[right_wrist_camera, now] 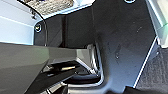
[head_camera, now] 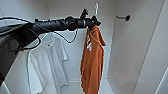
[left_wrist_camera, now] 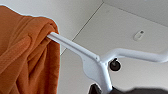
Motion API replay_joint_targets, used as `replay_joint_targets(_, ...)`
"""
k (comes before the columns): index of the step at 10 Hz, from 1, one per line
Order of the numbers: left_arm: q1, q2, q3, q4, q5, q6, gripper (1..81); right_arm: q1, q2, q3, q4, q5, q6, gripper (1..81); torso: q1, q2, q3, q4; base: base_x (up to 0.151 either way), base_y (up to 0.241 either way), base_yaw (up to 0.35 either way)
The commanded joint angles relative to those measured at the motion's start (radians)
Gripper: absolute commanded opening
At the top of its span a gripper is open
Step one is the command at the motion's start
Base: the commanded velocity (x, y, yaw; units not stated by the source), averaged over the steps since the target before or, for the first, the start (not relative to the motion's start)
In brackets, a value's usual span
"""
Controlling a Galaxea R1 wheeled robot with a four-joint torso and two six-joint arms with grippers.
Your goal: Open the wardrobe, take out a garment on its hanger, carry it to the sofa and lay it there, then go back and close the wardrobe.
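The wardrobe (head_camera: 130, 50) stands open, its white inside facing me. The rust-orange garment (head_camera: 92, 57) hangs long and bunched from the white hanger (head_camera: 96, 8), whose hook rises above my arm. My left arm reaches in from the left, and my left gripper (head_camera: 93, 23) is shut on the hanger just below the hook. In the left wrist view the hanger (left_wrist_camera: 100, 62) spreads its two white arms. One arm runs into the orange garment (left_wrist_camera: 25, 57), and the other arm goes down between my dark fingertips (left_wrist_camera: 95, 89).
A white T-shirt (head_camera: 50, 62) hangs to the left of the orange garment, partly behind my arm. A short dark rod fitting (head_camera: 123, 17) sticks out of the wardrobe's right wall. In the right wrist view I see the robot's own dark base (right_wrist_camera: 117, 45).
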Motion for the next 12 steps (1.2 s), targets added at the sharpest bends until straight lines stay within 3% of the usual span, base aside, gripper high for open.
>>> replay_joint_targets(1, -0.184, 0.021, 0.028, 0.066, -0.051, 0.037, 1.0, 0.037, 0.011, 0.013, -0.006, -0.046, -0.003, 81.1, 0.0, 0.0, 0.0, 0.0, 0.0, 0.0, 0.0)
replay_joint_targets(4, -0.134, 0.048, 0.131, 0.066, -0.073, 0.036, 1.0, 0.037, 0.011, 0.014, -0.008, -0.036, -0.003, 81.1, 0.0, 0.0, 0.0, 0.0, 0.0, 0.0, 0.0)
replay_joint_targets(7, -0.075, 0.031, 0.203, 0.068, -0.137, 0.037, 1.0, 0.04, 0.011, 0.014, -0.011, -0.036, -0.003, 81.1, 0.0, 0.0, 0.0, 0.0, 0.0, 0.0, 0.0)
replay_joint_targets(12, -0.032, -0.069, 0.278, 0.074, -0.3, 0.039, 1.0, 0.046, 0.011, 0.014, -0.009, -0.038, -0.003, 81.1, 0.0, 0.0, 0.0, 0.0, 0.0, 0.0, 0.0)
